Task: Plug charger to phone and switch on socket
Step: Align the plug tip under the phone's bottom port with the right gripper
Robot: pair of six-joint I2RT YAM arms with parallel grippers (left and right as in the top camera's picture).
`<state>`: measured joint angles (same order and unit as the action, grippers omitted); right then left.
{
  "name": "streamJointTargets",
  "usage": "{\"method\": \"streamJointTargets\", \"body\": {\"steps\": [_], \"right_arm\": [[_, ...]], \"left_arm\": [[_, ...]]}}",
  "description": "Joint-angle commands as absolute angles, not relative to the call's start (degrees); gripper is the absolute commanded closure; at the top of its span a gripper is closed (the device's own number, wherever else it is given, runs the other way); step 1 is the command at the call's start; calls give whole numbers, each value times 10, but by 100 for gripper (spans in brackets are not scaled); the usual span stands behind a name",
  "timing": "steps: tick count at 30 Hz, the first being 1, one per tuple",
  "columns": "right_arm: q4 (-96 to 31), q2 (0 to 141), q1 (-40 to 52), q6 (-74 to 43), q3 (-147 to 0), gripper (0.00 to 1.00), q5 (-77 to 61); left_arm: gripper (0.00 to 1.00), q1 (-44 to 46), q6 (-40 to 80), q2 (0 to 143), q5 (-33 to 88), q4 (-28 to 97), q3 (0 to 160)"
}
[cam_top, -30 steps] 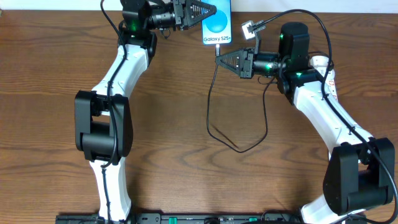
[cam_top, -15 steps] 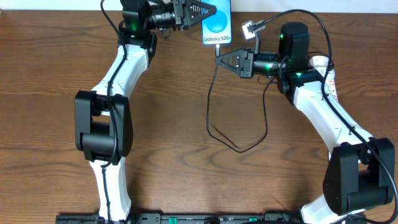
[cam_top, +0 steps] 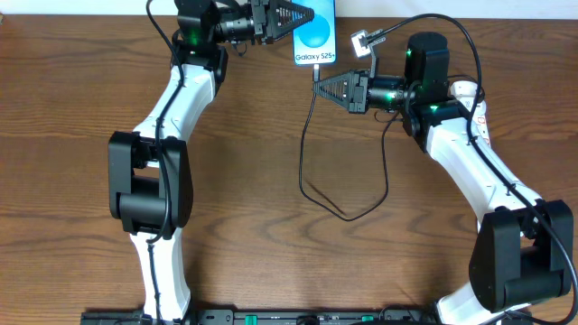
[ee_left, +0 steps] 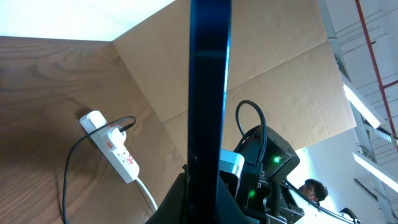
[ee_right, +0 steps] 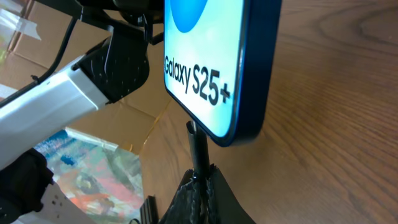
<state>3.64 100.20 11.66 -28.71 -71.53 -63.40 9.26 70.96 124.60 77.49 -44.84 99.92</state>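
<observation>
The wooden desk (cam_top: 72,181) carries both arms, and their ends meet at its far edge around the phone (cam_top: 318,38). The left claw (cam_top: 305,15) is clamped on the phone from its left side, holding it off the desk with the blue screen facing up. Just below the phone's bottom edge, the right claw (cam_top: 318,88) is pinched together on the plug (ee_right: 198,149) of the black charger cable (cam_top: 307,144).

From overhead the cable drops away from the phone, loops on the desk well below it, and climbs back towards the right arm. The power strip (ee_left: 114,148) is mostly hidden there under that arm. The left wrist camera shows it plainly: a white strip with red-marked switches lies flat beyond the phone, with a black lead plugged in near its rounded end and a white cord trailing off. That same view shows the phone only edge-on, as a dark upright bar rising between the fingers.

The right wrist camera is the only close view of the joint. The plug tip stands straight up against the phone's lower edge and touches it (how deep it sits cannot be told).

A small white block (cam_top: 359,41) sits just right of the phone, and a white surface lies behind it.
</observation>
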Motion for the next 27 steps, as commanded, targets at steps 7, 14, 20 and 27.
{"method": "streamJointTargets", "body": {"steps": [7, 14, 20, 27], "right_arm": [[40, 988, 124, -302, -725, 99, -634], [41, 988, 127, -302, -725, 99, -634], [45, 988, 126, -302, -725, 99, -634], [45, 988, 117, -302, -725, 99, -634]], "left_arm": [[93, 95, 717, 1227, 787, -456, 1006], [93, 97, 717, 1227, 790, -456, 1006], [93, 97, 717, 1227, 791, -456, 1006], [93, 97, 716, 1227, 792, -456, 1006]]}}
